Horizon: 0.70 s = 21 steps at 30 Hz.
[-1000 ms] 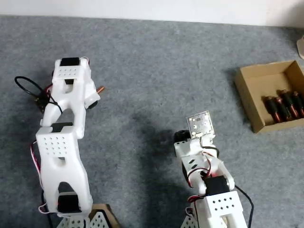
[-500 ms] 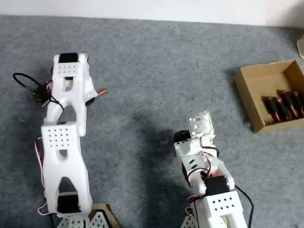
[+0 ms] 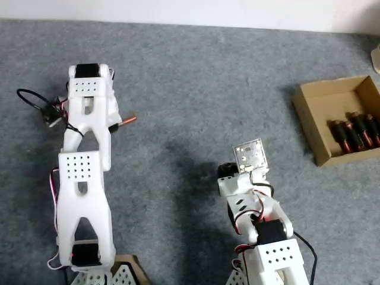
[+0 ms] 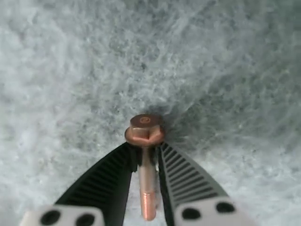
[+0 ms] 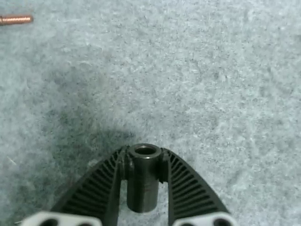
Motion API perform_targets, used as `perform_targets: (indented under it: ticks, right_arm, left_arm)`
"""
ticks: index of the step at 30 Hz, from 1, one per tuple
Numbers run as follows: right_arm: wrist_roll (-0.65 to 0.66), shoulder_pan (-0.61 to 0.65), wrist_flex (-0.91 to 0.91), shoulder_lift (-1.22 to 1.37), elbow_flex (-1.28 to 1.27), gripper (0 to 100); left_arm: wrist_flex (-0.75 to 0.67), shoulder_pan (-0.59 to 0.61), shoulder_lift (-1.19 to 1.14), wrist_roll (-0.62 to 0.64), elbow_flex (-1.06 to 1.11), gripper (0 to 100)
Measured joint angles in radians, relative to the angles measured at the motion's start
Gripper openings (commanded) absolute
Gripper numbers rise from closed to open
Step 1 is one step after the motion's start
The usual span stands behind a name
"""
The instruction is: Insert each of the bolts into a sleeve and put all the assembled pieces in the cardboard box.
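Observation:
My left gripper [image 4: 146,151] is shut on a copper bolt [image 4: 145,155], clamped by the shank just behind its hex head. In the high view the bolt's threaded end [image 3: 129,120] pokes out to the right of the left arm at the far left of the table. A black sleeve [image 5: 143,176] stands between the fingers of my right gripper [image 5: 143,162], which is shut on it, open bore facing outward. The bolt's tip [image 5: 15,20] also appears far off in the right wrist view. The cardboard box [image 3: 313,122] sits at the right edge with several assembled pieces [image 3: 355,132] inside.
Grey carpet covers the table. The right arm [image 3: 252,196] sits low at centre right, its camera board [image 3: 250,154] facing up. A wide stretch of carpet lies between the two arms and between the right arm and the box.
The left gripper has shifted slightly toward the near side with the bolt, whose tip now points a little more rightward. The right arm has kept still.

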<state>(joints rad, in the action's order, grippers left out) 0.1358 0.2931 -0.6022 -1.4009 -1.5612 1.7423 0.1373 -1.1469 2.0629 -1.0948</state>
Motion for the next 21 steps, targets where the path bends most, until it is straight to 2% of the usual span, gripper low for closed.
perform_targets:
  ticks: [8,14,21]
  right_arm:
    - [0.0,0.0,0.0,0.0,0.0,0.5]
    - [0.0,0.0,0.0,0.0,0.0,0.5]
    - [0.0,0.0,0.0,0.0,0.0,0.5]
  left_arm:
    - [0.002,-0.005,0.146,-0.173,0.242,1]
    - [0.011,-0.025,0.29,-0.45,0.482,1]
    - [0.017,-0.028,0.316,-0.681,0.529,1]
